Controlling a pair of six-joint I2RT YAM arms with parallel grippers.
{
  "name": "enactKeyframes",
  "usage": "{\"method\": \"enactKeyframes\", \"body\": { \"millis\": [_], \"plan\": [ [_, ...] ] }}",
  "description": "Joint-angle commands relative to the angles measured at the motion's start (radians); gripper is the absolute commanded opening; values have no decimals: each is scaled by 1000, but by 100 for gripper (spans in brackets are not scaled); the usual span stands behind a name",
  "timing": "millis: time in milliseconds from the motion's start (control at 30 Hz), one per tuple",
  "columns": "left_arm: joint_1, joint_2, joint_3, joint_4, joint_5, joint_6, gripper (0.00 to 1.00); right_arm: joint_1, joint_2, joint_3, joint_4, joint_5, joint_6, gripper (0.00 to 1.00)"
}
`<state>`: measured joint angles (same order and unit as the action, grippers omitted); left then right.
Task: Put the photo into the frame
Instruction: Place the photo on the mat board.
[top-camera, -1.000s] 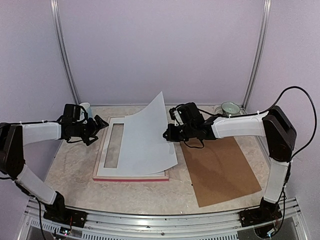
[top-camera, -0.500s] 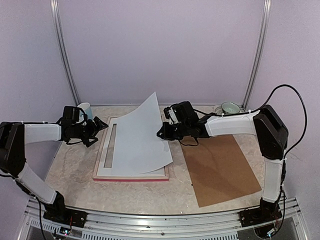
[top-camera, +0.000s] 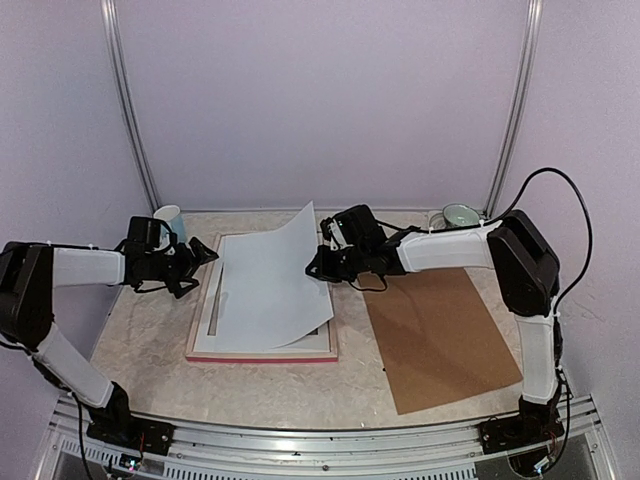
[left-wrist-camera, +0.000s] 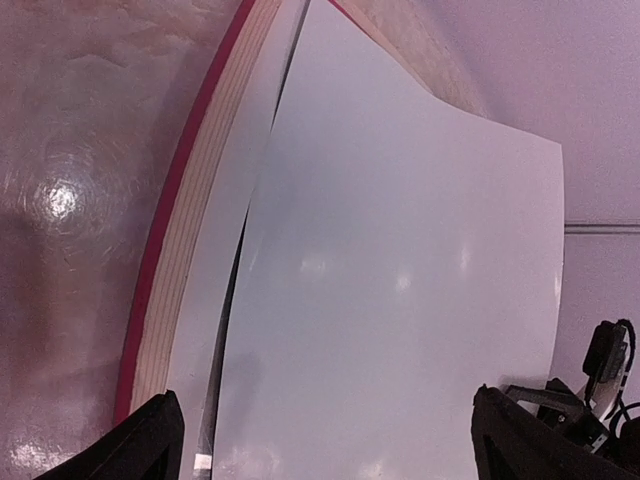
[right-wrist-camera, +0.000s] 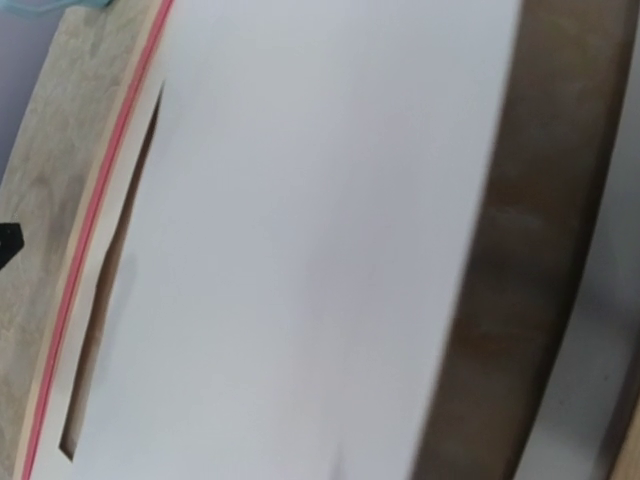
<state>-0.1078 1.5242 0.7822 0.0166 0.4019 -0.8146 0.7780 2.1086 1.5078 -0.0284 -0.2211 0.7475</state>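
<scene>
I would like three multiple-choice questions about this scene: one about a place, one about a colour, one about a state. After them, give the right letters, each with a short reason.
1. Where does the brown board lie, relative to the frame?
A. To its left
B. To its right
C. On top of it

2. Which colour is the frame's near edge?
A. Pink
B. Green
C. Black

3. In which state is the left gripper?
A. Open, holding nothing
B. Shut on the frame
C. Shut on the brown board

Answers:
1 B: the top view shows it lying flat to the right of the frame.
2 A: a pink strip runs along that edge.
3 A: its jaws stand wide apart, gripping nothing.
</scene>
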Motion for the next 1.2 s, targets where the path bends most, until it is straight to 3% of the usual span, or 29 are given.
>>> {"method": "enactKeyframes", "body": {
  "millis": [0, 467, 1167],
  "plan": [
    [7, 16, -11, 33, 23, -9, 99, -5, 25, 21, 3, -21, 24, 9],
    [5, 39, -27, 51, 37, -26, 99, 6, 21, 24, -5, 13, 97, 15],
    [-2, 48, -35, 62, 52, -33, 99, -11, -63, -60, 226, -75, 226, 14]
  ]
}}
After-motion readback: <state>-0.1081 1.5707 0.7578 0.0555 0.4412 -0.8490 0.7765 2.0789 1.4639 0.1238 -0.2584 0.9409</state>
